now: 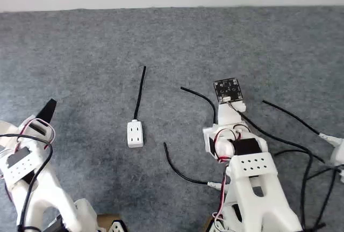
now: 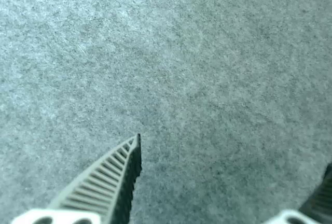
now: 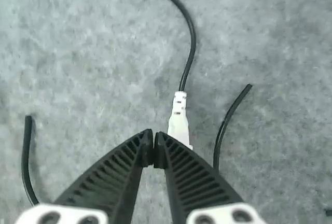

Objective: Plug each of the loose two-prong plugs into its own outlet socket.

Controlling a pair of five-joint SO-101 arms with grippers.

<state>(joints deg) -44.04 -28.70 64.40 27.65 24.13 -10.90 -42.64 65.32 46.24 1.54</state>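
High view: one outlet socket sat at 9 o'clock of table centre, its cord running toward 12. Right arm stood at 5 o'clock, left arm at 8. Two loose black cords lay by the right arm, one at its 11, one at its 9.

Left wrist view: left gripper had both fingers spread wide over bare carpet.

Right wrist view: right gripper had both fingers pressed together. One white plug lay just past the tips, partly behind one finger. Contact couldn't be told. Two more cord ends flanked it.
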